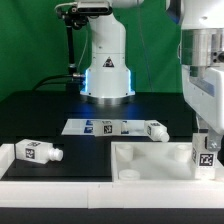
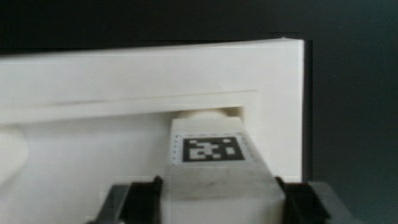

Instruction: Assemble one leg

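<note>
Working across from the exterior view's left, with the tabletop (image 1: 150, 160) as the landmark: one spare leg (image 1: 38, 152) is lying on its side well off the tabletop's left edge, peg end pointing toward it. Behind the tabletop the marker board (image 1: 105, 127) is lying flat on the black table (image 1: 40, 115), and a second spare leg (image 1: 155, 130) is resting at that board's right end, near the tabletop's back rim. At the tabletop's right corner the gripper (image 1: 206, 140) is hanging down from above, and its jaws are closed on the leg (image 1: 207, 156) that matters here, holding it upright with the tag facing out. In the wrist view the leg (image 2: 214, 150) is sitting between the two dark fingers (image 2: 139, 200), its narrower end reaching into the notch at the corner of the tabletop (image 2: 143, 85). To my eye the arm is in the insertion step, seating this leg into the corner hole; whether the peg is fully home I cannot tell. The next move, I judge, calls for opening the jaws and letting go of the leg, without tilting it against the rim.
</note>
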You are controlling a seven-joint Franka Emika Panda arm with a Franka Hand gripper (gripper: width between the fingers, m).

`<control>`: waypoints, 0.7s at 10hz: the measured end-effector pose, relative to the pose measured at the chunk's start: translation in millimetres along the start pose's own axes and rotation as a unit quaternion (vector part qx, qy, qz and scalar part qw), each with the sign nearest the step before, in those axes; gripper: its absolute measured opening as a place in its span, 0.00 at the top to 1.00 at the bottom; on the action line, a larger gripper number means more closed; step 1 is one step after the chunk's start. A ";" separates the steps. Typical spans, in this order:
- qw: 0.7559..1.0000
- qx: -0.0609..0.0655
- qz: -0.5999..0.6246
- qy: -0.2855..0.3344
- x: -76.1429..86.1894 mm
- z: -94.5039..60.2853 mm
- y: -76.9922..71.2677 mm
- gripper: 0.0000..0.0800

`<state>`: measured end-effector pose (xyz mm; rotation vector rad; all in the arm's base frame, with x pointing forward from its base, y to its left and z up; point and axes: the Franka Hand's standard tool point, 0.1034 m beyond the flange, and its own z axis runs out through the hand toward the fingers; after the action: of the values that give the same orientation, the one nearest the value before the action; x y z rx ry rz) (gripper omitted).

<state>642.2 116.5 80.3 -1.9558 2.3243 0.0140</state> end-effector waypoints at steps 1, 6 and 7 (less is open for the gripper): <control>1.000 0.000 -0.009 0.000 0.0 0.1 0.0 0.58; 0.966 -0.009 -0.257 -0.012 -2.6 5.4 5.4 0.20; 0.958 0.002 -0.286 -0.008 -4.8 5.9 7.3 0.20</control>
<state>636.2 122.9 74.3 -2.5274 1.6600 -0.0205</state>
